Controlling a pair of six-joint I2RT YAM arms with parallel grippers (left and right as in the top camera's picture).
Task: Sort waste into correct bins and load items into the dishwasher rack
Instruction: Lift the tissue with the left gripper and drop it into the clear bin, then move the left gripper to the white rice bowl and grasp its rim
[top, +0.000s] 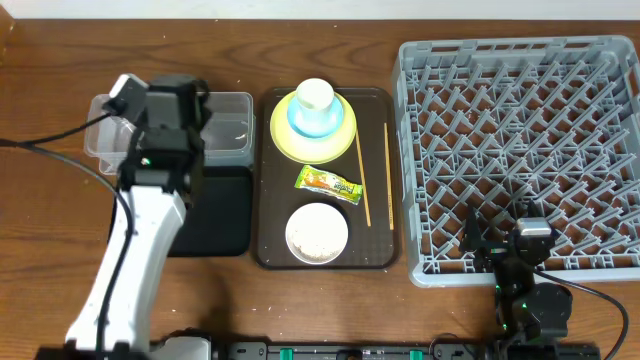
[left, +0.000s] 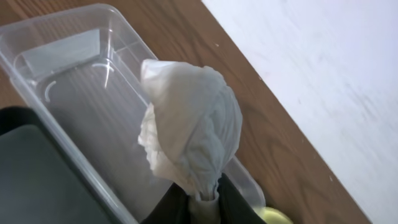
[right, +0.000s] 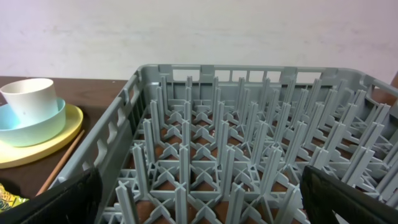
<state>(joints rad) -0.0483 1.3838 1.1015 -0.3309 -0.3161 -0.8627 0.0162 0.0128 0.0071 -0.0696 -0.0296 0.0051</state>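
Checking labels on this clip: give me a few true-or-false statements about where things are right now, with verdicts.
1. The left pincer holds a crumpled tissue over the clear tub. True.
2. The rack holds a bowl. False: no dishes stand in it.
3. The white cup sits in the blue bowl on the yellow plate. True.
4. The snack wrapper lies in the tub. False: it lies on the brown tray.
5. The right pincer is shut. False: it is open.
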